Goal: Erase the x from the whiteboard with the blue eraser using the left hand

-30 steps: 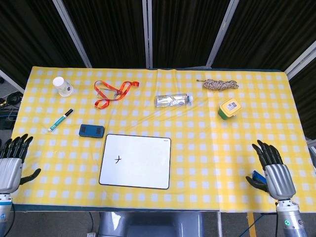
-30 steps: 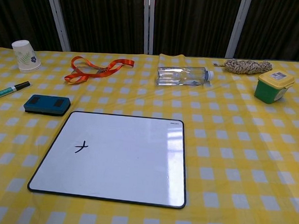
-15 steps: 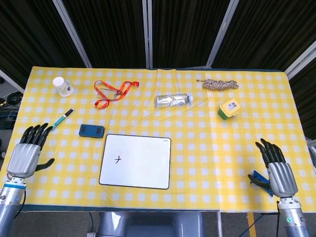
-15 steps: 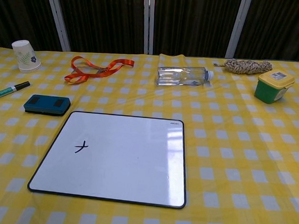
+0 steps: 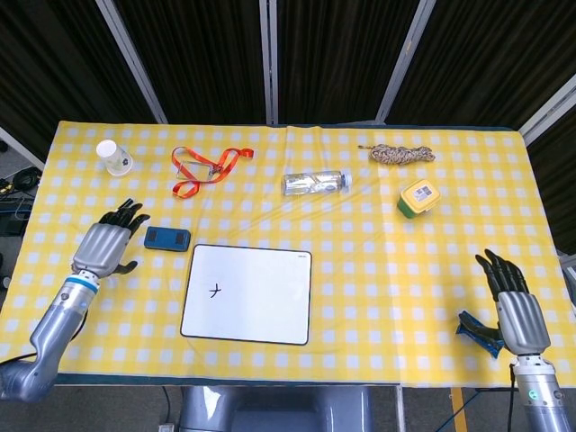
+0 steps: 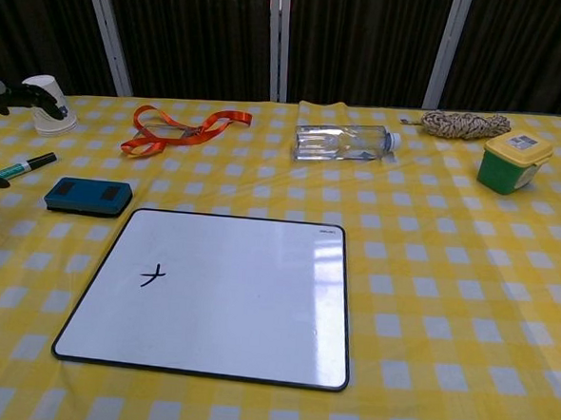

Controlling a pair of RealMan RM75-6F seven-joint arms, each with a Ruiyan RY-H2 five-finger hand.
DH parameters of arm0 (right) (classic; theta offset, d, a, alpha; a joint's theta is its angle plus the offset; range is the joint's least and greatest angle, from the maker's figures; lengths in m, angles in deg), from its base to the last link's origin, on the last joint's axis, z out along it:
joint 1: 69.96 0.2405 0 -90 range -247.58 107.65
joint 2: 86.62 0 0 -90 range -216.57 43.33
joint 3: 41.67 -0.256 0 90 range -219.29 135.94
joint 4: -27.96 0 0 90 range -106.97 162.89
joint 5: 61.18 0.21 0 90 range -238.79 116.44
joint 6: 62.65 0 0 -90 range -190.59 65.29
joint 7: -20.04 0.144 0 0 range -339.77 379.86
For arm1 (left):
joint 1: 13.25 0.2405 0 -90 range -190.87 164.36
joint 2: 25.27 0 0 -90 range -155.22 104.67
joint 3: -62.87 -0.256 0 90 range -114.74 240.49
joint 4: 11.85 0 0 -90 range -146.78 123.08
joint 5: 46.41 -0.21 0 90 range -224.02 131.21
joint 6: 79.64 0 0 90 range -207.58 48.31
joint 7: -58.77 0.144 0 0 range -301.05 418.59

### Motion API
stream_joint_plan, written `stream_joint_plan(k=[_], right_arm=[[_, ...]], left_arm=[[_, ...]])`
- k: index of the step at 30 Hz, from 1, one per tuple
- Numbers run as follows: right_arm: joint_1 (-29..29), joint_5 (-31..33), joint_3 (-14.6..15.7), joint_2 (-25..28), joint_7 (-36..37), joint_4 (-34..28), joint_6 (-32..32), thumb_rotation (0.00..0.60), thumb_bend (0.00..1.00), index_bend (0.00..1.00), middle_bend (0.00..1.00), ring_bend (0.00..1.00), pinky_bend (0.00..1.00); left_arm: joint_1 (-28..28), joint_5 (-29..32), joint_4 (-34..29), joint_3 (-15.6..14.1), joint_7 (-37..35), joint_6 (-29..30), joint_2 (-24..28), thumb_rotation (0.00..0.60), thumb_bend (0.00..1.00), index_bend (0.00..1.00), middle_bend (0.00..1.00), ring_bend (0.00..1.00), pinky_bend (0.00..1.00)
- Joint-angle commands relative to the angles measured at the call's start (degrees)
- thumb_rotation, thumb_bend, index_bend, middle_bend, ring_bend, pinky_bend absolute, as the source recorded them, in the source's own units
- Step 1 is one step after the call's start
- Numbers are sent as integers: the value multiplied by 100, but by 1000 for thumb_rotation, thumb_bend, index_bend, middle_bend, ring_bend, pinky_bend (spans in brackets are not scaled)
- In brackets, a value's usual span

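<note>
One blue eraser (image 5: 166,238) | long axis left-right | left hand (image 5: 106,247) beside, holding nothing

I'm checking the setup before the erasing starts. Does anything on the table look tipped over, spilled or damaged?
Only the clear bottle stands out: it lies on its side behind the whiteboard, capped, with no spill visible. The paper cup stands upside down and the blue eraser lies flat. Nothing looks damaged.
</note>
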Motion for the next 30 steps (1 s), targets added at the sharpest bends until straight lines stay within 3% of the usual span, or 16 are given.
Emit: stream_joint_plan(k=[1, 15, 30], right_arm=[[19, 72, -33, 5, 66, 53, 68, 600, 69, 13, 0, 0, 0], [30, 204, -94, 17, 226, 153, 161, 600, 68, 14, 0, 0, 0], [16, 208, -95, 12, 250, 162, 160, 600, 69, 14, 0, 0, 0]], left_arm=[[-577, 714, 499, 120, 539, -573, -391, 600, 246, 147, 20, 82, 155], [-1366, 1820, 1111, -219, 1288, -858, -1068, 600, 305, 208, 81, 128, 184], [-1693, 2261, 1490, -494, 1340, -904, -1317, 600, 304, 216, 83, 130, 184]])
